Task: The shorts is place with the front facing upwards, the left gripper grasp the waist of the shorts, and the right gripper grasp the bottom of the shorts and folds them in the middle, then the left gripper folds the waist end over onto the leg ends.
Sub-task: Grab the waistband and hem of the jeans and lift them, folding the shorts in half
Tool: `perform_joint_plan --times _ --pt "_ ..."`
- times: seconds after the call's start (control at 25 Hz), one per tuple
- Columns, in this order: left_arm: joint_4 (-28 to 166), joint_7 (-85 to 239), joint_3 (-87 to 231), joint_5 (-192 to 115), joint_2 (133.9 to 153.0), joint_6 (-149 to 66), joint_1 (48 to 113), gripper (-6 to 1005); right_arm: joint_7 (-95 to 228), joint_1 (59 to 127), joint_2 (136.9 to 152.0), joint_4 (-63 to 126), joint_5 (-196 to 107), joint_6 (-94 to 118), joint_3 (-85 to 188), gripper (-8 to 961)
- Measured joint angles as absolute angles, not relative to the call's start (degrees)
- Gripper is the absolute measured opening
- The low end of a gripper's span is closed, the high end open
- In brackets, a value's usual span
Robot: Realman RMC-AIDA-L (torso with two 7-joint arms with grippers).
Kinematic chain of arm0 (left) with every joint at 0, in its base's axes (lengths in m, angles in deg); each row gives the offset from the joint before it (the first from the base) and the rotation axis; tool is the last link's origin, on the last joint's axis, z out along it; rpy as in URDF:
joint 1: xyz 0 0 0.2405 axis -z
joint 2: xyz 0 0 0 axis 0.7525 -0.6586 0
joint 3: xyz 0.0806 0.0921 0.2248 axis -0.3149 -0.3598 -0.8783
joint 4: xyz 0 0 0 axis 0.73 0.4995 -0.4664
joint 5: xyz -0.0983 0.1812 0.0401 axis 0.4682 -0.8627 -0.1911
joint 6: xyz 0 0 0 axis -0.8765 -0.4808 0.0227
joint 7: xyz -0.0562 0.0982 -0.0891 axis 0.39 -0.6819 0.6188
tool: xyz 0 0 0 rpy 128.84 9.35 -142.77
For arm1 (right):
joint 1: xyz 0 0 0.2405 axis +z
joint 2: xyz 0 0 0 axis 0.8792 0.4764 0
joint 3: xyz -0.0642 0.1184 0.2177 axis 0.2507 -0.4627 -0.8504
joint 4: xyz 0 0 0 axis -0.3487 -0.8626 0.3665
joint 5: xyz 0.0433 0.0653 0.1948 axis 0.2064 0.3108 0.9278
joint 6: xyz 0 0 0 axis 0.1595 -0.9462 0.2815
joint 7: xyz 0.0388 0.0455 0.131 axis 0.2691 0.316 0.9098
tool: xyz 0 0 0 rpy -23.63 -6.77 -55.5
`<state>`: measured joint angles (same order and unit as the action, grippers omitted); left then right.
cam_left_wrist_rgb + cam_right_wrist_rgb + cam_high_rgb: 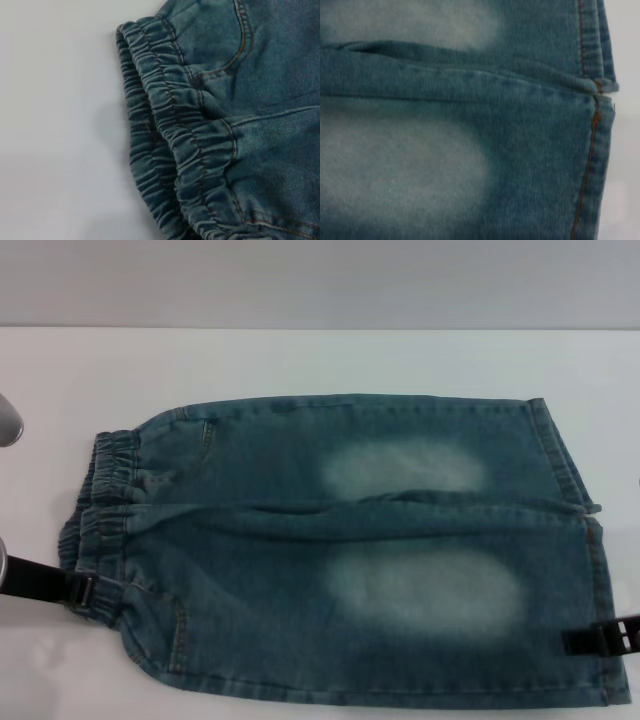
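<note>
The blue denim shorts (350, 550) lie flat on the white table, front up, with faded patches on both legs. The waist of the shorts (100, 500) is the ruffled elastic band at the left, seen close in the left wrist view (170, 130). The bottom of the shorts (590, 570), the stitched leg ends, is at the right and fills the right wrist view's edge (592, 150). My left gripper (80, 590) reaches in from the left and touches the waist's near corner. My right gripper (598, 637) lies over the near leg's hem.
The white table (300, 360) stretches behind the shorts to a pale wall. A grey rounded part (8, 420) shows at the far left edge. The shorts' near edge runs close to the table's front.
</note>
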<state>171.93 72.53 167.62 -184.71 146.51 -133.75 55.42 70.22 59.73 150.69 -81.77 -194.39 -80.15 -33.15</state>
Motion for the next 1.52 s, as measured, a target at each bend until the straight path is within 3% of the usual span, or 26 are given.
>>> perform_joint_plan --times 1.2,1.4,1.52 --pt "171.93 72.20 167.21 -184.27 146.51 -133.90 55.83 34 70.79 60.55 150.62 -79.20 -194.00 -80.77 -31.09 741" --pt "171.92 72.23 167.08 -184.27 146.51 -133.77 55.83 34 69.82 61.34 150.45 -79.49 -194.14 -81.95 -30.45 666" --pt "171.86 72.21 167.08 -184.27 146.51 -133.73 55.83 34 69.69 61.76 150.35 -79.35 -194.24 -81.97 -29.79 551"
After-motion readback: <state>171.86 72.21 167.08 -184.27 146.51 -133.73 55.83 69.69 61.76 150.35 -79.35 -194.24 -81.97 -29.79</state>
